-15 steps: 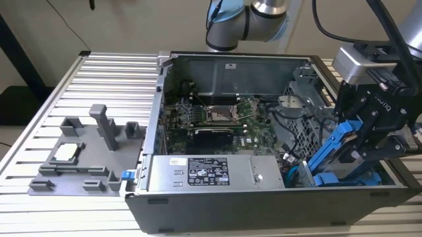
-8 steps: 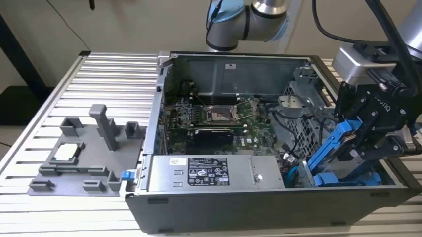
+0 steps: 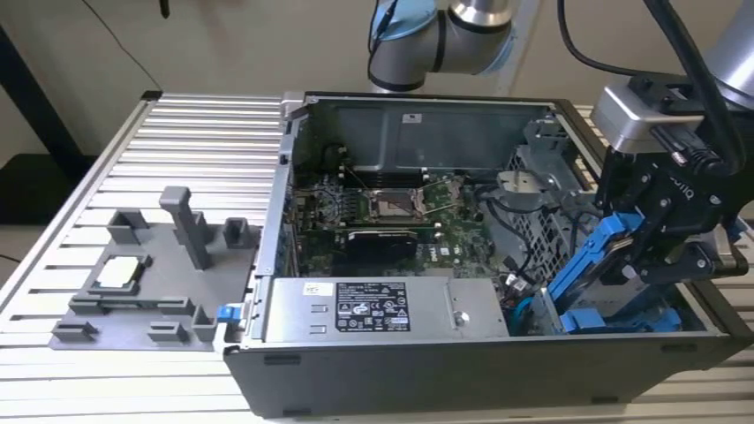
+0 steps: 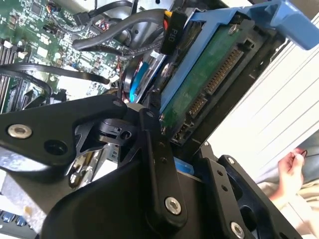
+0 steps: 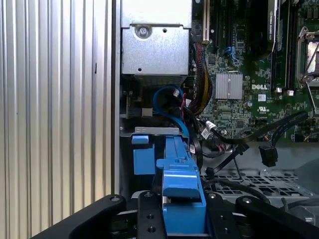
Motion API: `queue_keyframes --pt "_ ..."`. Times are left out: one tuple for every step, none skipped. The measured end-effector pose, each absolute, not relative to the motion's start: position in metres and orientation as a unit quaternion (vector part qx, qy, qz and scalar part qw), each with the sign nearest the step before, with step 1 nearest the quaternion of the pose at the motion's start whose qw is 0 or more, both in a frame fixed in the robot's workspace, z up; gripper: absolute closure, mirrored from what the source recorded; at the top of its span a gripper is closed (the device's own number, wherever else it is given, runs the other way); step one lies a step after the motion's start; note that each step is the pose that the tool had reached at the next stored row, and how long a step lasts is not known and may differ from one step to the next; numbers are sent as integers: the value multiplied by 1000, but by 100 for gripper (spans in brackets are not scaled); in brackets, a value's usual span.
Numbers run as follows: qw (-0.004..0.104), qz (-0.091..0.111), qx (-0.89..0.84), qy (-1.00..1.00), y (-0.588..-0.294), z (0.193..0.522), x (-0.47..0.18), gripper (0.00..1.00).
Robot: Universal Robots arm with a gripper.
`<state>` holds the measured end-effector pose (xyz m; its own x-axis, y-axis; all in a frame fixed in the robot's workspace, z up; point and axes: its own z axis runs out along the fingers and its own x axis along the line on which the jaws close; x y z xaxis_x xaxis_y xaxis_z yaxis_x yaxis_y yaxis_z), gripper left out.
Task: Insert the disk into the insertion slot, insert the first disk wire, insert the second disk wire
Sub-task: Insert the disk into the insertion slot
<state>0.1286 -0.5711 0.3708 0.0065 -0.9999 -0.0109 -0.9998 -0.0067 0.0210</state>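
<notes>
- Arm (image 3: 439,42) at top centre of the exterior view: grey joint with a blue cap, another link in the upper right corner.
- Silver wrist block (image 3: 637,113) at upper right, with the black gripper (image 3: 638,265) hanging below it and pointing down.
- Jaws closed on the disk (image 5: 180,181), pressing its blue frame from both sides in both wrist views.

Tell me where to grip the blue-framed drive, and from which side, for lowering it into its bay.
Take the drive by its raised end, from above, one finger on each side of the thin blue frame, as the claw has it. It stands on edge and tilted with its lower end down in the case, so probably only that top end is free.
</notes>
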Motion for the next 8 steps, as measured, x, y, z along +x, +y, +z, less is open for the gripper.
queue_keyframes --pt "4 -11 709 -705 -571 371 129 68" --pt "3 -11 709 -705 -571 371 129 68" --pt "3 -11 709 -705 -571 371 129 66" --pt "3 -11 709 -705 -571 371 129 66" --pt "4 -11 709 -705 -571 371 129 66" --pt "4 -11 709 -705 -571 371 129 60" --pt "4 -11 709 -705 -571 372 129 60" --pt "3 -11 709 -705 -571 376 129 60"
